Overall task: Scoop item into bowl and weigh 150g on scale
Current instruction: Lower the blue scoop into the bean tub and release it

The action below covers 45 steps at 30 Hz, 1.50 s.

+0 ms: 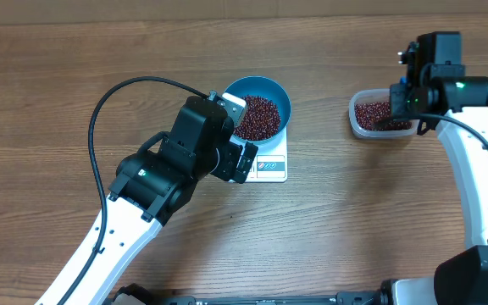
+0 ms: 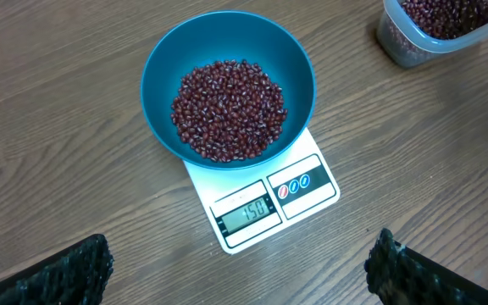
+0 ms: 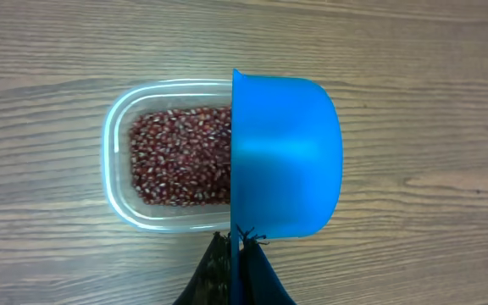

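The blue bowl [image 2: 227, 85] stands on the white scale [image 2: 265, 199] and holds a heap of dark red-brown beans [image 2: 227, 110]. The scale's display [image 2: 246, 212] reads 150. My left gripper [image 2: 235, 280] hangs open in front of the scale, with its fingers [image 2: 58, 275] wide apart and nothing between them. In the overhead view it [image 1: 240, 161] hovers at the scale's [image 1: 271, 165] left front, beside the bowl [image 1: 261, 106]. My right gripper [image 3: 237, 254] is shut on the handle of a blue scoop [image 3: 286, 152], which is turned on edge over the right end of a clear tub [image 3: 168, 157] of beans. The scoop's inside is hidden.
The clear tub [image 1: 379, 114] sits at the back right of the wooden table [image 1: 354, 212], under the right arm [image 1: 435, 85]. The left arm [image 1: 159, 182] and its black cable cross the table's left half.
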Each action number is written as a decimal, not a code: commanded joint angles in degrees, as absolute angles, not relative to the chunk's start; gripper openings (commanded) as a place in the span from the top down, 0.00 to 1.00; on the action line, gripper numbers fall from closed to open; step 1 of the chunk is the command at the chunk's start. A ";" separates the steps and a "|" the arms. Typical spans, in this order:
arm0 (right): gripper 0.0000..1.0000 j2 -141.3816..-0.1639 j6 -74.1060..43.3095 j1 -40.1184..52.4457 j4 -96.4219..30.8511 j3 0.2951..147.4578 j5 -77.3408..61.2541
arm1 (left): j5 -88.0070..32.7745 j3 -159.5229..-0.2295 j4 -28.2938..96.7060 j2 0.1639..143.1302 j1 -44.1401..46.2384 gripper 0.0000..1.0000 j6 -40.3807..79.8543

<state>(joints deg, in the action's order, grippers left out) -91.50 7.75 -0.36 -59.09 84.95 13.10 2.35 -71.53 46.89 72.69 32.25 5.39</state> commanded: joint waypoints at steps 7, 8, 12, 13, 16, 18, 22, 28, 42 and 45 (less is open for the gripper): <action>0.96 -91.64 6.46 4.19 -57.63 85.25 23.55 | 2.07 -72.82 46.59 72.27 32.25 0.00 4.23; 0.96 -91.64 4.80 4.16 -57.17 85.25 23.53 | 2.07 -72.82 46.59 72.27 32.25 0.00 4.23; 0.96 -91.64 -1.48 4.10 -56.38 85.25 23.51 | 2.04 -72.82 46.61 72.27 32.25 0.00 4.25; 0.96 -91.64 -5.54 4.10 -56.03 85.25 23.51 | 2.02 -72.82 46.61 72.27 32.25 0.00 4.25; 0.96 -91.64 -19.88 4.05 -56.34 85.23 20.40 | 2.04 -72.82 46.61 72.27 32.25 0.01 4.25; 0.96 -91.64 -28.25 4.05 -56.55 85.06 15.88 | 2.04 -72.82 46.57 72.27 32.25 0.01 4.25; 0.96 -91.64 -44.03 4.05 -56.38 83.55 12.53 | 2.02 -72.82 46.63 72.27 32.25 0.00 4.25; 0.96 -91.64 -57.41 4.01 -52.25 77.56 12.56 | 2.04 -72.82 46.61 72.27 32.25 0.00 4.25; 0.57 -92.33 -61.78 4.01 -44.97 71.81 12.56 | 2.04 -72.82 46.46 72.27 32.25 0.00 4.23; 0.31 -93.43 -61.76 4.01 -44.69 71.70 12.51 | 2.02 -72.82 46.48 72.27 32.25 0.00 4.25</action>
